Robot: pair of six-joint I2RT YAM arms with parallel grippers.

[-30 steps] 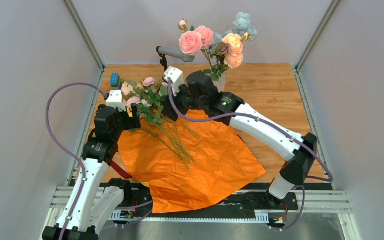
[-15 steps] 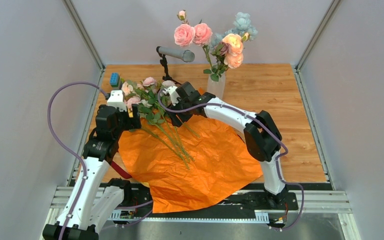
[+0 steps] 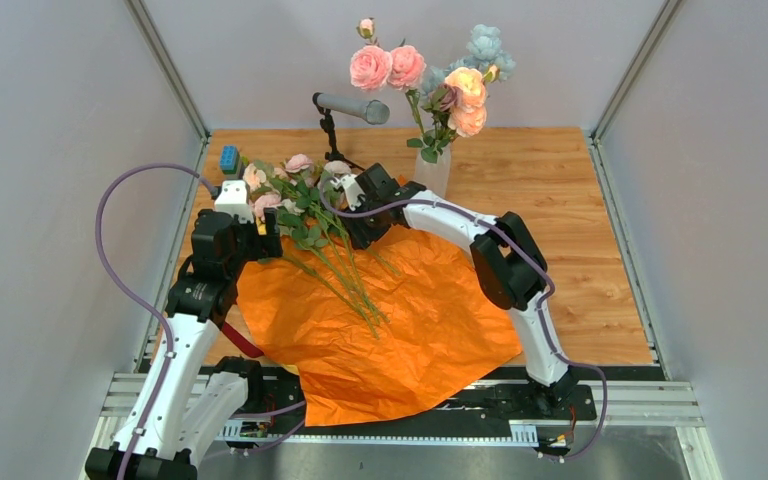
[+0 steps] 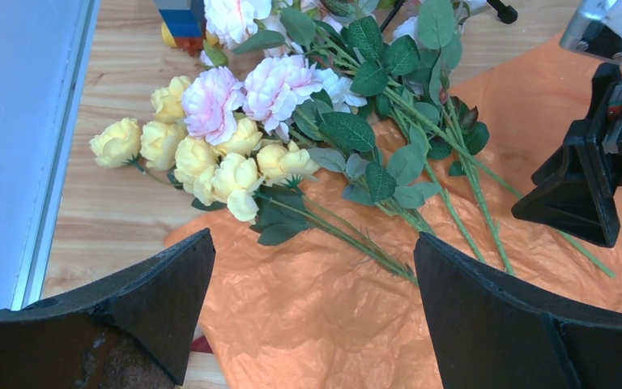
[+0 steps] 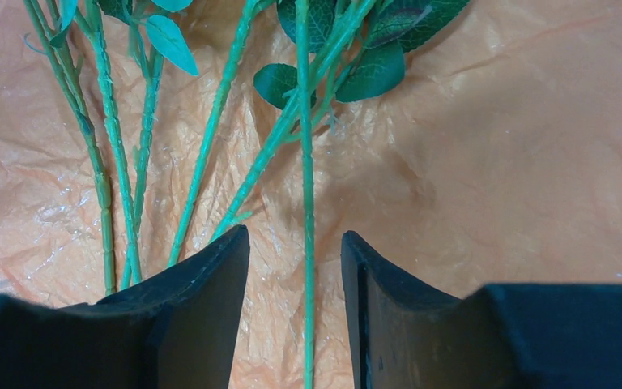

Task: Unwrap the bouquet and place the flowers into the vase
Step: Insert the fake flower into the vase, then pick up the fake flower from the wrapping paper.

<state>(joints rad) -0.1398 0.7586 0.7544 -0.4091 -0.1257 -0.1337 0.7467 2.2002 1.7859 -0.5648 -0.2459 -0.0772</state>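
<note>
1. Right gripper (image 5: 296, 243), above the orange paper (image 3: 420, 320): jaws stood partly apart astride one green stem (image 5: 305, 178), with no contact visible; the stem's lower end was cut off.
2. Left gripper (image 4: 312, 251), at the paper's left edge: spread wide, empty.
3. Loose flowers (image 4: 235, 121) lay across the paper's far-left corner; the vase (image 3: 434, 172), beyond its far edge, was plain to see.

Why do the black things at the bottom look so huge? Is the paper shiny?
Right wrist view: the black fingers sit right by the lens, so they loom large; the crinkled orange paper shows tiny glints. Left wrist view: the left fingers loom too. Top view: even light, soft shadows.
</note>
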